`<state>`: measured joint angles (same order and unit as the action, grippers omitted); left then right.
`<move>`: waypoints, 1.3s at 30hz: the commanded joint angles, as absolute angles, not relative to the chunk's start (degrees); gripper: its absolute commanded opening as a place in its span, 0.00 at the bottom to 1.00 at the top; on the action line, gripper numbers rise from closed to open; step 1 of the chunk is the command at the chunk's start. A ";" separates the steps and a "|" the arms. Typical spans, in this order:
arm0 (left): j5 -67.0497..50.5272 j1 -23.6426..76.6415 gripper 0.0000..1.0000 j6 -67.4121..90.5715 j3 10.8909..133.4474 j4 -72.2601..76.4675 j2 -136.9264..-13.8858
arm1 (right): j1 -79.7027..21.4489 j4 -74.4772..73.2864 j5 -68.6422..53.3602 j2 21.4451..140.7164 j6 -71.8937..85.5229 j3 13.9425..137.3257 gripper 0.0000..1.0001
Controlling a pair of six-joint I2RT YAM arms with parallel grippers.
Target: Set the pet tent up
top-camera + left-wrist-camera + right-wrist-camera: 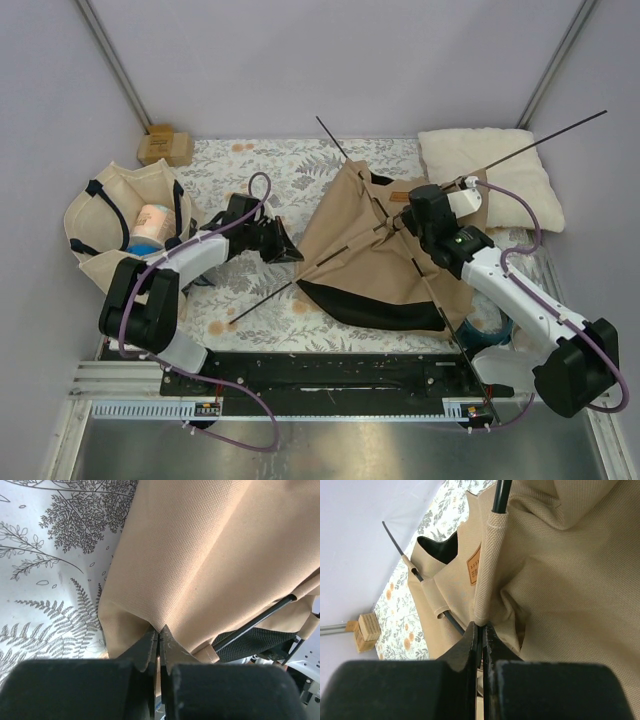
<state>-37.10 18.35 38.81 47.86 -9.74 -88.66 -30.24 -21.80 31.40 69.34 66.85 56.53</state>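
Observation:
The pet tent lies half-flat mid-table: tan canvas with black trim and two thin dark poles that cross over it. My left gripper is at the tent's left edge. In the left wrist view its jaws are shut on a fold of the tan canvas, and a pole runs at the right. My right gripper is over the tent's upper right. In its wrist view the jaws are shut on the end of a canvas pole sleeve, beside the brown label.
A beige tote bag with dark straps holds a cup at the left. A cream pillow lies at the back right. Wooden blocks sit at the back left. A blue roll lies under the right arm. Pole ends stick out past the tent.

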 commanded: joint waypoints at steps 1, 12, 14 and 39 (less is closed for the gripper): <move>-28.59 17.93 0.00 32.27 56.15 -21.77 -81.75 | -29.88 -19.95 34.27 66.27 67.24 57.30 0.00; -28.56 15.29 0.00 32.69 63.98 -32.61 -77.17 | -29.62 -28.47 26.12 66.54 63.73 63.81 0.69; -28.92 15.21 0.00 33.13 64.60 -32.61 -77.60 | -29.62 -29.96 22.95 64.87 62.41 63.81 0.71; -32.87 15.29 0.00 33.93 67.24 -32.61 -75.24 | -43.94 -18.81 -4.75 84.19 72.33 66.71 0.34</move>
<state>-30.52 15.33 33.10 65.98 -34.41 -78.08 -42.72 -22.33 -3.97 82.70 67.96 64.16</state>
